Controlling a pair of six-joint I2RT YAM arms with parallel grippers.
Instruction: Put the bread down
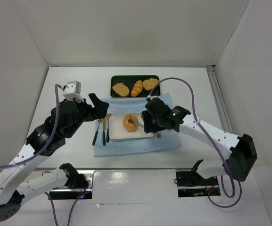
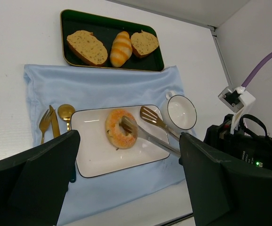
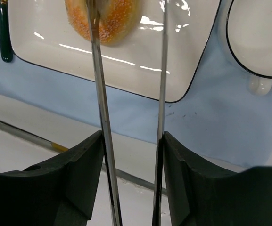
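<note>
- Bread (image 2: 121, 128): ring-shaped, glazed orange-brown, lying flat on the white rectangular plate (image 2: 103, 162), near its middle.
- Plate sits on the blue cloth (image 2: 98, 89), with the cup (image 2: 182, 112) just beside it.
- Right gripper (image 3: 132, 141): fingers opening around the handles of the tongs (image 2: 154, 136).
- Tong blades are spread; one lies across the bread's top, the other is clear of it.
- Left gripper (image 1: 98, 107): fingers (image 2: 51, 174) wide apart, holding nothing, above the cloth's far left corner.

No readable text anywhere: no words, labels, brand marks, numbers or signs can be made out in any view
</note>
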